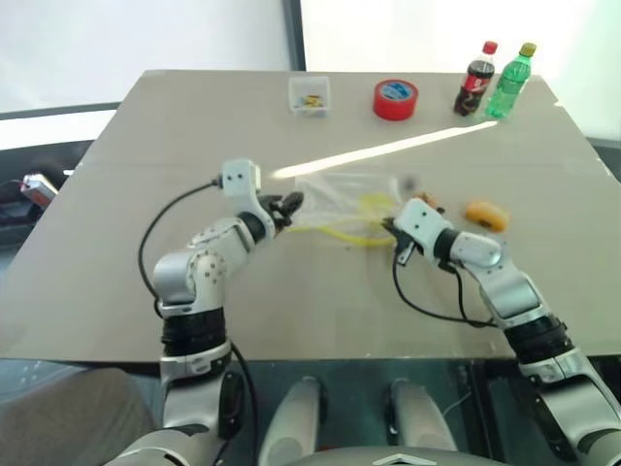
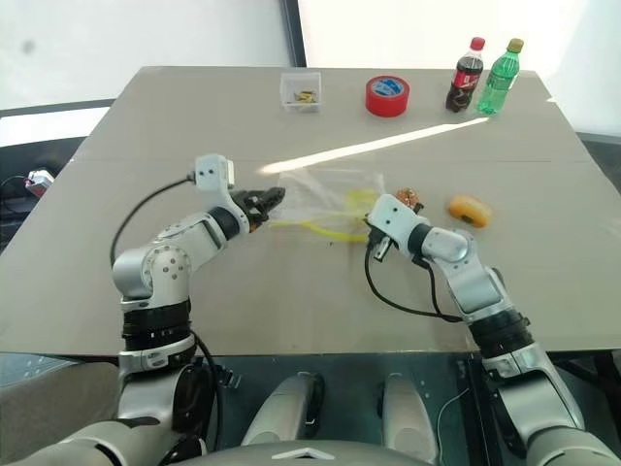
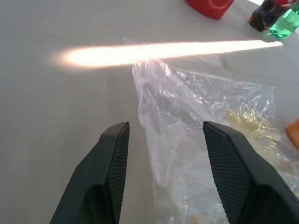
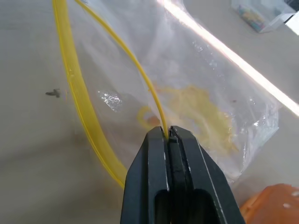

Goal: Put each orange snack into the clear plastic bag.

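Nearest on the desk: two tools, both at the clear plastic bag. Right tool clamped tight on one yellow lip of the bag's mouth, holding that lip apart from the other yellow strip so the mouth gapes. Left tool spread wide, a corner of crumpled film lying between its fingers with nothing pinched. Bag lying mid-desk between the two arms, crinkled, yellowish print inside; any snack within cannot be told.

Just right of the bag: two orange snacks, both outside it. Striped one close behind the right tool, near the bag's edge. Plain bun-shaped one farther right, well apart from the bag.

Far edge of the desk: one small clear box holding a few tiny yellowish bits; one red tape roll with a blue centre; two bottles standing side by side, one dark cola bottle with red cap, one green bottle with yellow cap
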`<control>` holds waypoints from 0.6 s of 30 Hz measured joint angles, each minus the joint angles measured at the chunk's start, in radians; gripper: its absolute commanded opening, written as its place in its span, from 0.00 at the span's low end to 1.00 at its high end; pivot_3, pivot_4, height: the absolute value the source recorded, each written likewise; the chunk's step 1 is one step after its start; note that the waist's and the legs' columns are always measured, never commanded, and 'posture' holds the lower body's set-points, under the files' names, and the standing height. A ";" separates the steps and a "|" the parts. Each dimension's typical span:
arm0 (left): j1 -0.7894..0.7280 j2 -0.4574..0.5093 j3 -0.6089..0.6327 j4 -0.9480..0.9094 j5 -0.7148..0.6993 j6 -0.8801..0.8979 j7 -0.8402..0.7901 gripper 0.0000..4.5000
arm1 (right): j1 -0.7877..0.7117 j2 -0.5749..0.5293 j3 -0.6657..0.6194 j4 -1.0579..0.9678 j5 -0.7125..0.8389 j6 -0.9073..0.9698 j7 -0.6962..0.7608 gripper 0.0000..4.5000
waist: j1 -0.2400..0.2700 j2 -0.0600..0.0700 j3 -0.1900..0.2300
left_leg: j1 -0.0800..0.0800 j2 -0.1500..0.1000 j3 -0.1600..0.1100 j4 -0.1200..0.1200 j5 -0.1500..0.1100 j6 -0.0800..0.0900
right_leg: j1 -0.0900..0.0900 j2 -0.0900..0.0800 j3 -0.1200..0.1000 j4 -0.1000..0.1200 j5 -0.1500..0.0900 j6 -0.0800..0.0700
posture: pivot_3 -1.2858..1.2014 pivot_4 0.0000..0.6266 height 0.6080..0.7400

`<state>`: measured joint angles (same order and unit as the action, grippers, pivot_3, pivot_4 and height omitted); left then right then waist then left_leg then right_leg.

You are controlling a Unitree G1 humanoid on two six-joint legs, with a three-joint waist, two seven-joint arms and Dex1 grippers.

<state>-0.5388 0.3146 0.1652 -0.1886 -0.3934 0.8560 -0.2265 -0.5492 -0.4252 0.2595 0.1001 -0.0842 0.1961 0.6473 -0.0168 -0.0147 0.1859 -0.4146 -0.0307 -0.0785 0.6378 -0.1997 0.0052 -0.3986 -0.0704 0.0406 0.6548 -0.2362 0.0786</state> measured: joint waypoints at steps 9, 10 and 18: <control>0.203 0.327 -0.352 -0.151 0.365 -0.455 -0.198 0.55 | -0.042 -0.002 -0.002 0.070 -0.029 -0.025 0.001 0.00 | 0.003 0.001 0.000 | -0.001 0.000 0.001 -0.006 -0.002 0.003 | 0.000 0.000 0.000 -0.008 0.000 0.000 | 0.52 0.24 1.00; 0.215 0.335 -0.380 -0.150 0.403 -0.492 -0.209 0.55 | -0.046 0.000 -0.002 0.077 -0.030 -0.027 0.001 0.00 | 0.004 0.001 0.000 | -0.001 0.000 0.001 -0.006 -0.002 0.004 | 0.000 0.000 0.000 -0.009 0.000 0.000 | 0.52 0.24 1.00; 0.192 0.321 -0.422 -0.074 0.537 -0.592 -0.233 0.55 | -0.069 0.006 -0.002 0.079 -0.030 -0.041 0.003 0.00 | 0.001 0.001 0.000 | -0.001 0.001 0.001 -0.006 -0.002 0.004 | 0.000 0.000 -0.001 -0.008 0.000 0.000 | 0.52 0.24 1.00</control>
<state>-0.3469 0.6351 -0.2565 -0.2625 0.1433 0.2638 -0.4596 -0.6184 -0.4187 0.2577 0.1793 -0.1143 0.1554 0.6501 -0.0156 -0.0136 0.1860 -0.4157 -0.0300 -0.0778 0.6320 -0.2018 0.0091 -0.3988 -0.0702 0.0396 0.6464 -0.2361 0.0785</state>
